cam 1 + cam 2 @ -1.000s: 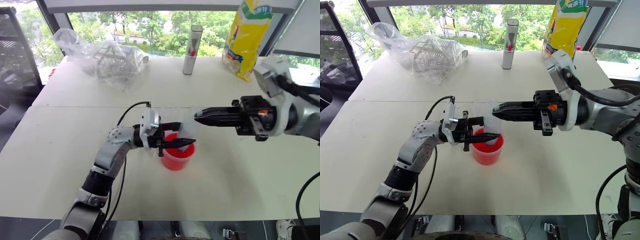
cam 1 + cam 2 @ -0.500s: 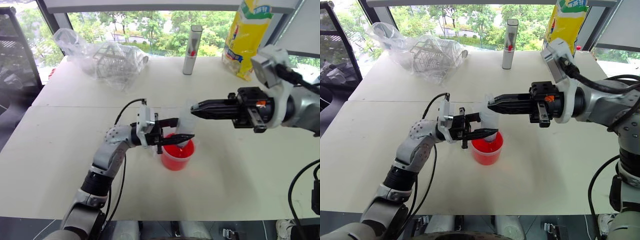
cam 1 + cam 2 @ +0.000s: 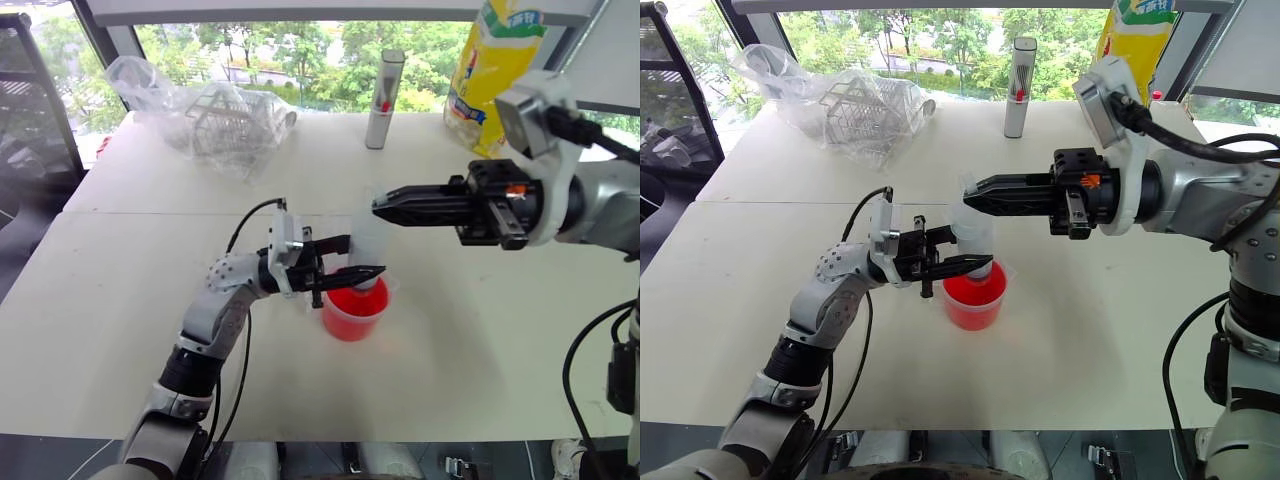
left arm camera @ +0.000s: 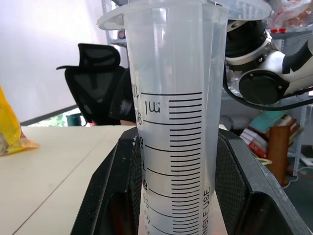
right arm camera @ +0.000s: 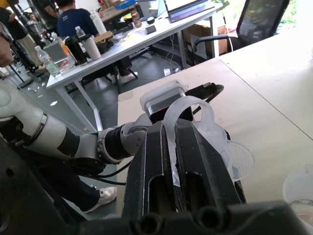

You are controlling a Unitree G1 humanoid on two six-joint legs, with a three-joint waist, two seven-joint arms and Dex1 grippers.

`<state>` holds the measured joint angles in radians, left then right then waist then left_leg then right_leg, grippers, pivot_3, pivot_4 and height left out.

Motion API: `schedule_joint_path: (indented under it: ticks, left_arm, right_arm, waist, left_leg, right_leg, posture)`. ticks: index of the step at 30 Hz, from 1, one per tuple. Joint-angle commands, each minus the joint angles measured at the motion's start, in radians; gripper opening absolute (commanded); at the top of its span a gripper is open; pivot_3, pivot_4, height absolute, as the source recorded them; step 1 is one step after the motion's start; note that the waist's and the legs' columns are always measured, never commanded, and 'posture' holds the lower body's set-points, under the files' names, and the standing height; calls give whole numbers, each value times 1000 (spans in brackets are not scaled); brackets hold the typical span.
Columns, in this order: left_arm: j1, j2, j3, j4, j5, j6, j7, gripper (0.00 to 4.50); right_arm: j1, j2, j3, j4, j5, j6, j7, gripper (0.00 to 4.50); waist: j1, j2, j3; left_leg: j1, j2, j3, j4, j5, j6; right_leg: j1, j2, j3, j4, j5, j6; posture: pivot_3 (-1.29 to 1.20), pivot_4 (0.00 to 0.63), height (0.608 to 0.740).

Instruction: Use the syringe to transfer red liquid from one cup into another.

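Holding the syringe [image 3: 973, 232] upright over the beaker [image 3: 975, 297] mid-table, left gripper [image 3: 976, 262] clamps its barrel, right gripper [image 3: 975, 195] pinches the plunger ring; off-axis pulling could tip the beaker

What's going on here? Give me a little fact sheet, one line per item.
Syringe: upright over the beaker, barrel clear, tip down in it
Left end effector: shut on the syringe barrel, low down
Right end effector: shut on the plunger's ring at the top
Beaker: on the white table, holds red liquid
Small cup: seen from the right wrist, on the table
Back of table: grey tube, yellow bag, wire basket in plastic
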<state>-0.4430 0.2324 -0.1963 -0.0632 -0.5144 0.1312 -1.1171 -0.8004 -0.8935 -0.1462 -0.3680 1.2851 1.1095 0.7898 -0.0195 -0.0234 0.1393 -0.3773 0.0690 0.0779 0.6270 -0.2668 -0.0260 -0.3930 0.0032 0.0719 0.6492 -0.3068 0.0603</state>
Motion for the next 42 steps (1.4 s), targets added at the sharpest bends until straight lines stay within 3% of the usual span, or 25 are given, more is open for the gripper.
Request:
schedule_joint_path:
  ticks: [1,23,26,33,42]
  left_arm:
    - [20,16,-55,-16,34,29,-13,1423]
    - [15,14,-48,-20,32,31,-3,1423]
    - [13,13,-45,-19,32,29,-1,1423]
    - [-4,2,-31,-8,35,17,20,1423]
    - [-14,-9,-8,5,46,-4,34,1423]
  right_arm:
    - [-67,7,-72,12,32,-41,-17,60]
    - [-13,-7,-79,-17,9,-54,0,60]
    - [0,-11,-83,-25,2,-56,6,888]
    - [48,-37,-115,-43,-27,-70,20,4295]
    - [153,-105,-226,-57,-18,-73,-10,4404]
  waist:
    - [0,0,0]
    - [0,0,0]
    - [0,0,0]
    - [1,0,0]
    - [2,0,0]
  left_leg:
    - [0,0,0,0,0,0]
    - [-1,0,0,0,0,0]
    - [-1,0,0,0,0,0]
    - [-2,0,0,0,0,1]
    - [-3,0,0,0,0,1]
  right_leg:
    - [0,0,0,0,0,0]
    - [-1,0,0,0,0,0]
    - [-1,0,0,0,0,0]
    - [-1,0,0,-1,0,0]
    - [-2,-1,0,-2,0,0]
  posture:
    - [0,150,740]
    - [0,150,740]
    - [0,150,740]
    - [0,150,740]
    - [0,150,740]
